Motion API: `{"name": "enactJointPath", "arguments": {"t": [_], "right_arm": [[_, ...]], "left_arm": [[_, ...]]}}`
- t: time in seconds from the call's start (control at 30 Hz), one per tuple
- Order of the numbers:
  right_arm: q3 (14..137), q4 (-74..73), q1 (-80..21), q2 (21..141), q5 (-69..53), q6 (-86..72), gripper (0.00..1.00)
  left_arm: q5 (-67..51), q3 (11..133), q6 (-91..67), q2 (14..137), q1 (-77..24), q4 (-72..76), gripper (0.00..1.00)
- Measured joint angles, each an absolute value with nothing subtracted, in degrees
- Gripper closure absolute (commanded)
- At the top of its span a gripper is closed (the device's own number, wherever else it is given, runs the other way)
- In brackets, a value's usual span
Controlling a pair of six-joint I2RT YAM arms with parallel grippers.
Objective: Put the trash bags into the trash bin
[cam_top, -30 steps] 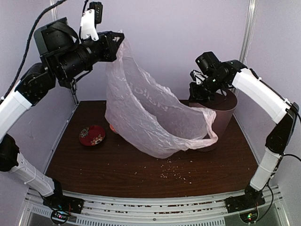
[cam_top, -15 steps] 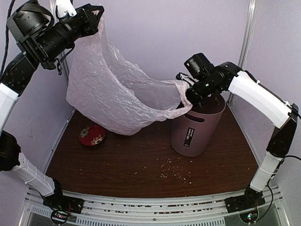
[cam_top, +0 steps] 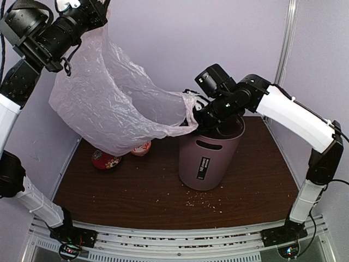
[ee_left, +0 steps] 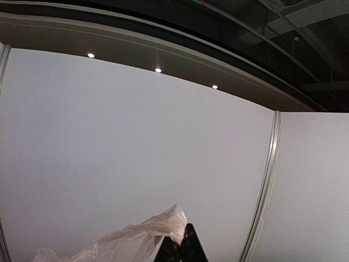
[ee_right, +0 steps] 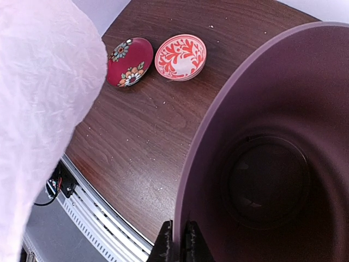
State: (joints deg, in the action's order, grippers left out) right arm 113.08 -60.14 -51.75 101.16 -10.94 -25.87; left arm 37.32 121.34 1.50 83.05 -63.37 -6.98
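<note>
The pale pinkish trash bag hangs in the air, stretched between both arms. My left gripper is high at the top left, shut on the bag's upper corner; its closed tips show in the left wrist view. The bag's other end reaches my right gripper over the mauve trash bin. In the right wrist view, my right gripper is shut across the bin's rim. The bin stands upright with its dark inside empty. The bag fills that view's left side.
A dark red floral bowl and a red-and-white patterned bowl sit on the brown table at the left, partly under the hanging bag. Both bowls also show in the right wrist view. Crumbs lie in front of the bin.
My left gripper has lifted the bag up and to the left. My right gripper has moved left and nearer, and the bin has shifted with it towards the table's middle.
</note>
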Motion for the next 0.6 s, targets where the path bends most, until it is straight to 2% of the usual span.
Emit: {"name": "enactJointPath", "arguments": {"t": [0.03, 0.1, 0.2, 0.37, 0.6], "right_arm": [[113.12, -60.1, -51.94, 101.3, -11.03, -25.65, 0.8], [113.49, -60.1, -52.18, 101.62, -12.25, -25.8, 0.65], [116.05, -60.42, -52.38, 102.43, -13.69, -26.61, 0.53], [119.81, -60.1, -52.36, 100.49, -14.0, -27.49, 0.49], [116.49, -57.95, -51.24, 89.82, -14.57, -29.23, 0.41]], "left_arm": [[37.32, 121.99, 1.74, 83.33, -63.37, -6.59, 1.0], [37.3, 123.33, 2.09, 83.92, -63.37, -5.63, 1.0], [37.17, 125.4, 2.15, 85.03, -63.37, -4.19, 1.0], [36.16, 127.74, 2.07, 87.26, -63.37, -1.98, 1.0], [31.97, 131.7, 1.61, 92.31, -63.37, 2.96, 1.0]]}}
